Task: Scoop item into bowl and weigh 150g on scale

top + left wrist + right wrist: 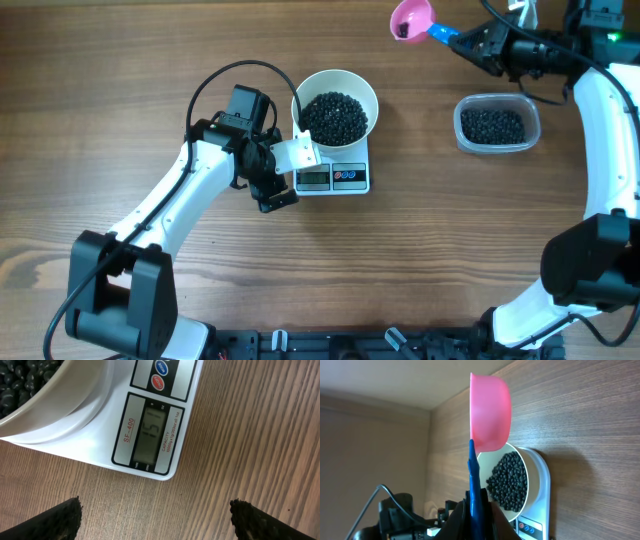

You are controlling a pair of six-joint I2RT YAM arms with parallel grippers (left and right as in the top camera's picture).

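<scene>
The white bowl stands on the white scale, filled with a heap of black beans, the item. My left gripper hovers open just left of the scale's display, nothing between its fingers. In the left wrist view the display reads 151, with the bowl at the upper left. My right gripper is at the far right, shut on the blue handle of a pink scoop, held high and away from the bowl.
A clear plastic tub holding more black beans sits on the right of the wooden table, below the right arm. A black cable loops over the left arm near the bowl.
</scene>
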